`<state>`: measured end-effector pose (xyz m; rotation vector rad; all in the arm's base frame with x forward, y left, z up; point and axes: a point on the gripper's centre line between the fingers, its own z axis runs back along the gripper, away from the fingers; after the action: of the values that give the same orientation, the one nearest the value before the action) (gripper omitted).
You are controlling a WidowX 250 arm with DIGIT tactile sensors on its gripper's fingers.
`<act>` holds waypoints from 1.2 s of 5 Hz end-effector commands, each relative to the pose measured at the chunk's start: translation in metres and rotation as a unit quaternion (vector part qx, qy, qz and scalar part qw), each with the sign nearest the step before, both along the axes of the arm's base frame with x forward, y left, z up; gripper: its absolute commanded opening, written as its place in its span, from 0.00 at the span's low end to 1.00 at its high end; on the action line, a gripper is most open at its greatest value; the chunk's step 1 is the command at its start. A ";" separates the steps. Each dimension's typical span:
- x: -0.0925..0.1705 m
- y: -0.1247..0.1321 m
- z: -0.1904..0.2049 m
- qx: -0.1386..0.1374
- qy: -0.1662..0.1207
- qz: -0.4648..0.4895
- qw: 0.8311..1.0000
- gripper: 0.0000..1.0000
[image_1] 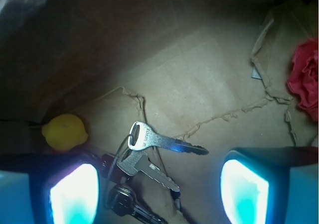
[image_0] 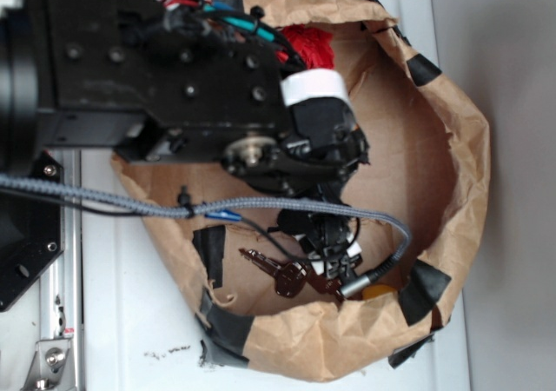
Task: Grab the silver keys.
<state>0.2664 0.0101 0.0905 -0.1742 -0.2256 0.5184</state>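
Claw (image_1: 159, 186) spread wide in the wrist view, folks: two glowing pale-blue fingertips (image_1: 75, 194) stand far apart at the bottom corners, and nothing is clamped between them. Right in that gap, leaning toward the left pad, lie the silver keys (image_1: 149, 157). One pale silver-grey key points out toward three o'clock, a second blade runs toward four o'clock beneath it, and a darker key drops away toward six o'clock at the bottom edge. They all fan out from one ring close to the left fingertip; whether metal touches the pad, I cannot tell.

At ten o'clock from the bunch, just beyond the left fingertip, sits a small yellow piece (image_1: 65, 132), apart from the keys. Up at two o'clock, well away, a red rosette (image_1: 305, 77) hugs the right edge.

Over to the exterior view: the black arm (image_0: 174, 69) reaches from the left over a crumpled brown paper bag (image_0: 460, 200) patched with black tape, and the claw (image_0: 326, 235) hangs low inside it. The keys (image_0: 287, 274) show on the bag floor, poking out toward eight o'clock from under the fingers. A grey braided cable (image_0: 130, 202) crosses in front.
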 end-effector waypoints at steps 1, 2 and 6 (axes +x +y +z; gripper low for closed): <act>-0.003 -0.001 0.007 -0.017 -0.018 -0.006 1.000 1.00; -0.006 -0.005 0.000 -0.020 -0.025 -0.007 0.999 1.00; 0.005 -0.037 -0.023 -0.023 -0.020 -0.006 1.000 1.00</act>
<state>0.2685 -0.0248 0.0603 -0.2213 -0.2223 0.5180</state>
